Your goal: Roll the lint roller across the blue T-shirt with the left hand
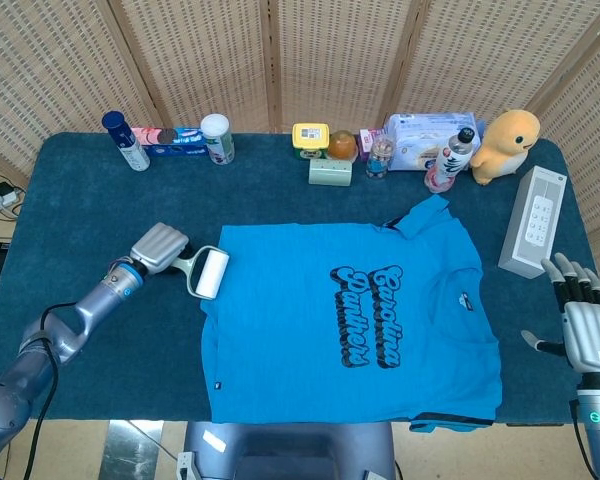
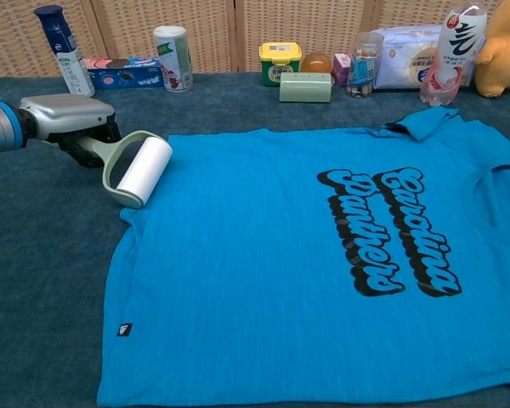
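A dark blue carpeted table (image 1: 100,215) is backed by woven rattan screens (image 1: 200,60), with bare carpet left of and behind the blue T-shirt (image 1: 310,320). The shirt is spread flat at the centre, its side edge close to the near table edge, and black outlined lettering is printed across the chest — it cannot be read with certainty. A white rectangular box (image 1: 533,221) is seen near the right edge. The left hand (image 1: 158,247), in grey metal, is closed around the pale green handle of the lint roller (image 1: 204,273); the white cylinder lies at the shirt's hem — contact cannot be confirmed. The right hand (image 1: 583,325) is held off the near right corner, fingers spread, holding nothing.
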Robot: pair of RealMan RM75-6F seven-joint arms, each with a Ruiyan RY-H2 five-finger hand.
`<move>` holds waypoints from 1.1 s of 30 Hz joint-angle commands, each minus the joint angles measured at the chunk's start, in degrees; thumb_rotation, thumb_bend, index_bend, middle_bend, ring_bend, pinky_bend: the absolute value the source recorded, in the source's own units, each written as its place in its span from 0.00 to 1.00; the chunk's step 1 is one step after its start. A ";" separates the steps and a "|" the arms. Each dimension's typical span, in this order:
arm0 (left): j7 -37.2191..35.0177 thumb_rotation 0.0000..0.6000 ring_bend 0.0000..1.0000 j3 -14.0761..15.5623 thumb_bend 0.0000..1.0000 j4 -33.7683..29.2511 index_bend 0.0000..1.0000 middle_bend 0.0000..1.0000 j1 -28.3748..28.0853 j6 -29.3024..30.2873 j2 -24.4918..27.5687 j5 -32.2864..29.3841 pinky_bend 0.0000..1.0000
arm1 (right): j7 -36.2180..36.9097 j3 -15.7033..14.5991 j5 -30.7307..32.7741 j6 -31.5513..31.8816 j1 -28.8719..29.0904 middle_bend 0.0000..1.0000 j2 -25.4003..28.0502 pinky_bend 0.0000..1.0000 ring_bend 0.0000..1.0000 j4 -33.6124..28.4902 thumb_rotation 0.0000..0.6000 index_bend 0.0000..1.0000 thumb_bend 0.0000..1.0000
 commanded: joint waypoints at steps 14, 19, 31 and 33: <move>10.05 1.00 0.81 -8.35 1.00 -25.40 1.00 0.94 -5.57 -16.77 13.78 -12.97 0.96 | 1.72 -0.30 -0.49 -0.60 0.10 0.00 0.58 0.00 0.00 -0.48 1.00 0.07 0.00; 15.80 1.00 0.82 -11.17 1.00 -30.83 1.00 0.95 -7.11 -17.96 17.49 -16.80 0.96 | 1.92 -0.29 -0.51 -0.57 0.09 0.00 0.64 0.00 0.00 -0.45 1.00 0.07 0.00; 30.45 1.00 0.82 -13.08 1.00 -37.76 1.00 0.96 -9.97 -22.70 21.34 -29.82 0.97 | 2.93 -0.34 -0.77 -0.56 0.06 0.00 1.00 0.00 0.00 -0.59 1.00 0.07 0.00; 32.90 1.00 0.83 -12.60 1.00 -38.02 1.00 0.96 -10.71 -23.41 21.65 -32.23 0.97 | 3.27 -0.37 -0.83 -0.61 0.06 0.00 1.09 0.00 0.00 -0.61 1.00 0.07 0.00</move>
